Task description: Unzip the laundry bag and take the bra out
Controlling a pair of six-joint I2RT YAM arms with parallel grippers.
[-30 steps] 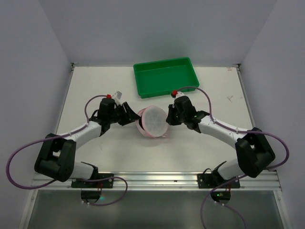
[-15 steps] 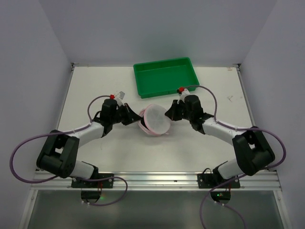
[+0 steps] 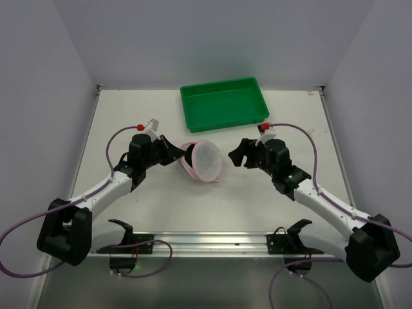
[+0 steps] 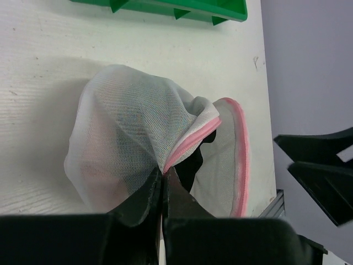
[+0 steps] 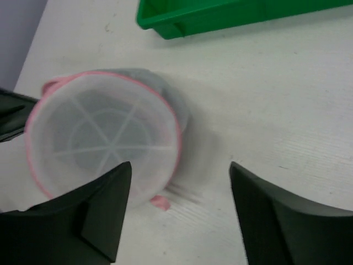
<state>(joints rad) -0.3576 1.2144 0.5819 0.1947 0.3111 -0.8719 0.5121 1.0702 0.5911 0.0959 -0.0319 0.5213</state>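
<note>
The laundry bag point(image 3: 205, 162) is a round white mesh pouch with pink trim, resting mid-table between my arms. In the left wrist view its mesh dome point(image 4: 124, 127) bulges to the left and the pink zipper edge point(image 4: 190, 141) is parted from the other half. A dark patch point(image 4: 193, 163) shows in that gap; I cannot tell whether it is the bra. My left gripper point(image 3: 181, 154) point(image 4: 164, 175) is shut on the pink edge. My right gripper point(image 3: 237, 155) point(image 5: 180, 165) hangs open just right of the bag, apart from it, with the bag's flat disc point(image 5: 102, 141) before it.
A green tray point(image 3: 222, 103) point(image 5: 220, 14) stands at the back, just beyond the bag. A small pink tab point(image 5: 160, 202) pokes out under the bag on the right-gripper side. Bare white table lies to the right of the bag.
My right gripper let go of the bag, opened and drew back to the right. My left gripper closed on the pink edge, and the bag's halves have parted a little.
</note>
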